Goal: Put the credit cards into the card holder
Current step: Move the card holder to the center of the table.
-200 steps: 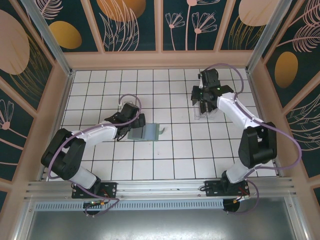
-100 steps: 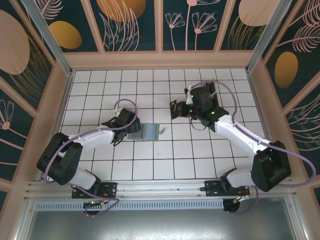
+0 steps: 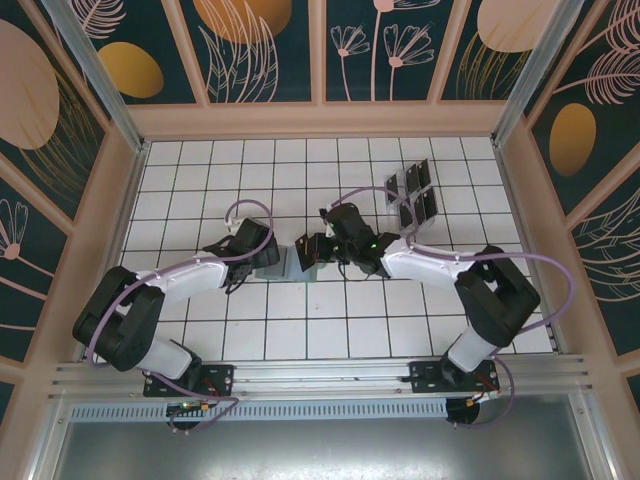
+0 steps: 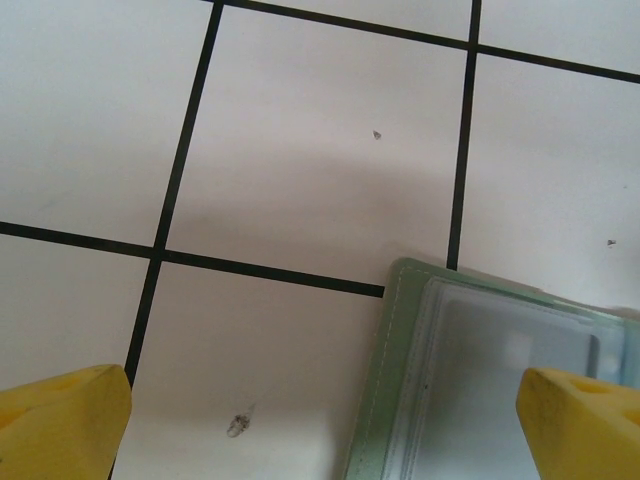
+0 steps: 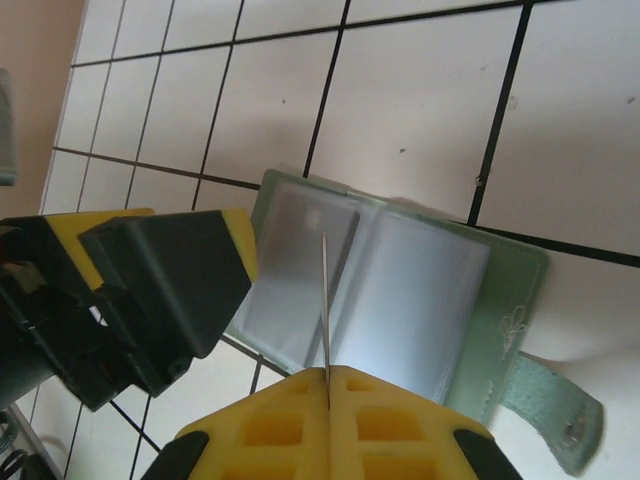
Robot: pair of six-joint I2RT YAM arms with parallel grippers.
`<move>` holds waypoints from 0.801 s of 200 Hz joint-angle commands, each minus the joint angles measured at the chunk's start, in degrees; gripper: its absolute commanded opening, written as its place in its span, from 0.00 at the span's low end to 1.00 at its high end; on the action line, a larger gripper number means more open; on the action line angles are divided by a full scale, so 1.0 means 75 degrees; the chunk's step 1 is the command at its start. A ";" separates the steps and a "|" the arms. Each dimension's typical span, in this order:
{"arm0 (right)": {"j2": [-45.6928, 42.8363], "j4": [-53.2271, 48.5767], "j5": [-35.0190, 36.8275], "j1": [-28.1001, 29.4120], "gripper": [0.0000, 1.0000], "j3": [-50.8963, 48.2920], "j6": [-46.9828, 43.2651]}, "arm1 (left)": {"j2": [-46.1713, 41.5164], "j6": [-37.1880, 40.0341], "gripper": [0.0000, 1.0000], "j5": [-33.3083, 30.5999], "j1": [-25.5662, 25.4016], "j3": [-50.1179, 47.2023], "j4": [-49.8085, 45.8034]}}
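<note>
Just ahead of the right claw [image 5: 327, 378], clenched on an edge-on credit card [image 5: 325, 295], lies the open card holder [image 5: 420, 290], so the card is best eased slowly into a pocket while the wide-open left claw [image 4: 320, 420] straddles its corner.

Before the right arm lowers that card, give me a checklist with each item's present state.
1. Grip: right end effector shut on the credit card, which is held edge-on: ok.
2. Card holder lies open with its clear pockets facing up: ok.
3. Card is above the holder, near its middle fold: ok.
4. Card edge lined up with a pocket mouth: cannot tell.
5. Holder pinned down: left end effector is open and straddles the holder's corner, but whether it touches: cannot tell.
6. Remaining cards stand apart, beyond the right arm: ok.
</note>
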 commanded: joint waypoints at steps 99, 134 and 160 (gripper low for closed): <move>0.1505 0.0292 0.0215 0.0337 0.00 0.0575 0.0294 | 0.0222 0.0034 0.98 0.0511 0.0343 -0.0355 0.0344; 0.1422 -0.0066 0.0293 0.0300 0.00 0.0316 0.0175 | -0.0035 0.0021 0.99 0.0641 0.0349 -0.0442 0.0327; 0.1291 -0.0388 0.0389 0.0171 0.00 0.0017 -0.0037 | -0.0303 0.0041 0.98 0.0742 0.0347 -0.0489 0.0200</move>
